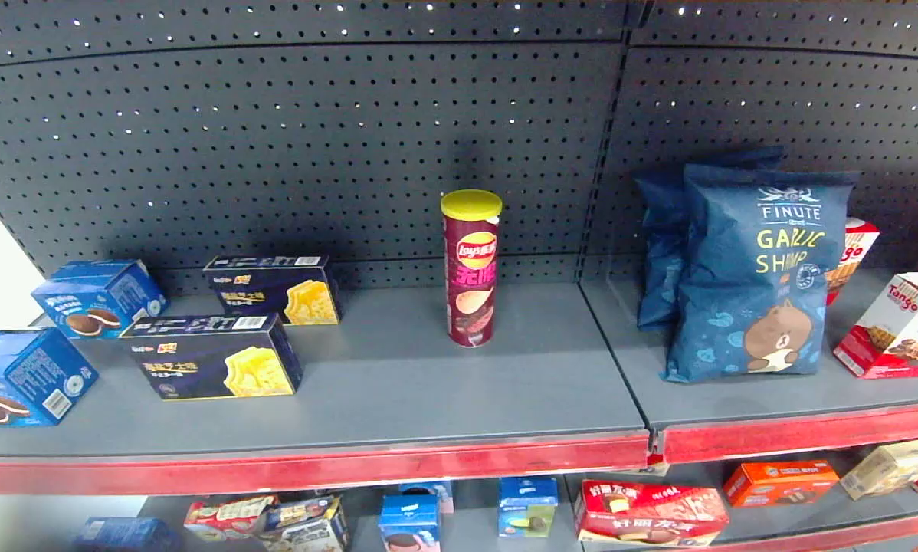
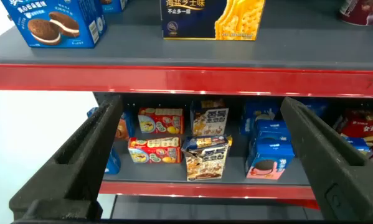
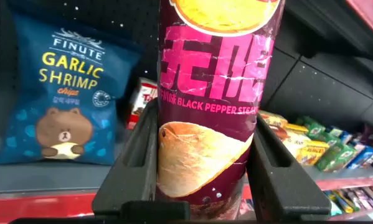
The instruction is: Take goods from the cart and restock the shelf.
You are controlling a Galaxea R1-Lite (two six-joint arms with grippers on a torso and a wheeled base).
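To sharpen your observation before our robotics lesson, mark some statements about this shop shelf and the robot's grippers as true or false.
1. A maroon cylindrical chip can with a yellow lid stands upright on the grey upper shelf. True.
2. The left gripper holds a blue cookie box. False: its fingers are open with nothing between them.
3. The right gripper grips a second maroon chip can. True.
4. The snack bags lie flat. False: the blue snack bags stand upright.
5. The navy boxes sit right of the shelved can. False: the two dark navy rectangular boxes sit to its left.
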